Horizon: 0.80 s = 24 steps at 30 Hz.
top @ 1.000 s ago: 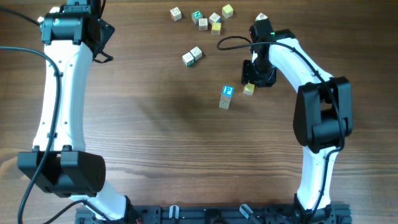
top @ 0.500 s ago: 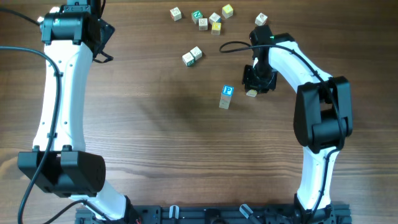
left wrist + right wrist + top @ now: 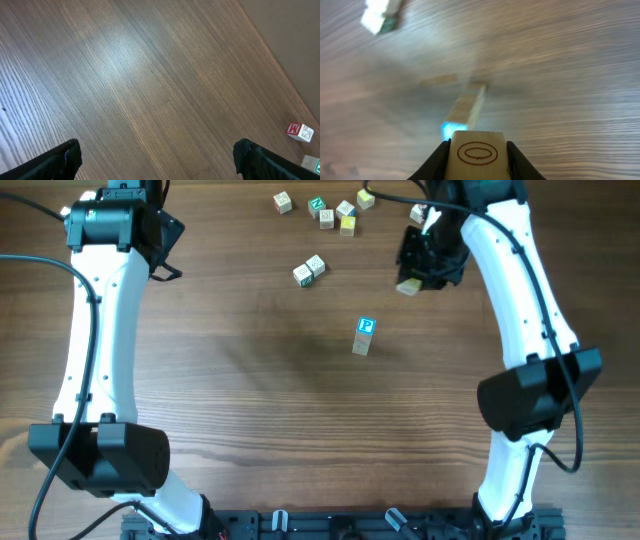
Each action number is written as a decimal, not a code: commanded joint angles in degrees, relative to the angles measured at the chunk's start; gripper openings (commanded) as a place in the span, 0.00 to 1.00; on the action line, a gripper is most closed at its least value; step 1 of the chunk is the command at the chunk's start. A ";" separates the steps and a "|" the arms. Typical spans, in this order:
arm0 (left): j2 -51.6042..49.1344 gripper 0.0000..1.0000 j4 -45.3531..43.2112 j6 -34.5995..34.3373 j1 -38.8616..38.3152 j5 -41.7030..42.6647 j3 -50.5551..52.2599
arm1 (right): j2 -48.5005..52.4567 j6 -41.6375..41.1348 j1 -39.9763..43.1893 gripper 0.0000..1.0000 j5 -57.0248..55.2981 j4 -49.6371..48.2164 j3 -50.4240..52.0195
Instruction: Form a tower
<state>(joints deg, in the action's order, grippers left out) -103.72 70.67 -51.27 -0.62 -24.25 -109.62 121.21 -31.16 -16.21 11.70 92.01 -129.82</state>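
Your right tool (image 3: 412, 280) grips a pale wooden cube with an oval mark (image 3: 477, 152) near the tabletop's far edge. The narrow upright tower of pale lettered wooden cubes (image 3: 364, 337) stands mid-tabletop, to its left and toward the near edge. Your left tool (image 3: 157, 160) gapes wide, well apart.

We see two arms of the same make. The left arm (image 3: 100, 330) wears long white shells, smooth and rounded, set between bulky black joint housings. The right arm (image 3: 520, 290) is clad alike, white along its links and black at the elbow block. Thin black wiring runs with each: the left cable (image 3: 40, 264) crosses toward the white link, and the right cable (image 3: 579, 442) loops out beside the lower link. Both arms are mounted on a black rail (image 3: 340, 525) fitted with clips. The left gripper (image 3: 160, 160) has matte black fingers (image 3: 60, 160) with rounded edges. We find the right gripper (image 3: 477, 160) black as well, curved at the tips.
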 commanded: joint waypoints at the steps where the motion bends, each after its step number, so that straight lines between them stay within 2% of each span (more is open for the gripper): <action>1: -0.55 1.00 0.00 0.74 0.15 -1.55 -0.22 | -1.44 -2.40 -7.26 0.21 1.33 0.17 -0.85; 5: -0.55 1.00 0.00 0.74 0.15 -1.55 -0.22 | -2.97 -7.52 -10.97 0.19 0.50 0.17 -0.85; 10: -0.55 1.00 0.00 0.74 0.15 -1.55 -0.22 | -4.07 -13.94 -15.02 0.20 -14.27 0.17 -0.83; 12: -0.55 1.00 0.00 0.74 0.15 -1.55 -0.22 | -5.97 -13.49 -16.11 0.17 -14.69 0.20 -0.83; 16: -0.55 1.00 0.00 0.74 0.15 -1.55 -0.22 | -21.11 -11.41 -16.09 0.18 -16.98 0.20 0.22; 18: -0.55 1.00 0.02 0.74 0.15 -1.55 -0.22 | -30.77 -13.60 -16.09 0.24 -20.79 0.15 5.33; 21: -0.55 1.00 0.00 0.74 0.15 -1.55 -0.22 | -40.02 -22.75 -16.09 0.27 -24.83 -1.20 22.43; 24: -0.55 1.00 0.02 0.74 0.15 -1.55 -0.22 | -38.10 -17.99 -16.06 0.27 -18.23 -11.93 34.36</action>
<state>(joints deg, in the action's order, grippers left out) -103.72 70.65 -51.29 -0.62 -24.45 -109.62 76.77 -50.37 -32.42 -10.11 86.98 -104.73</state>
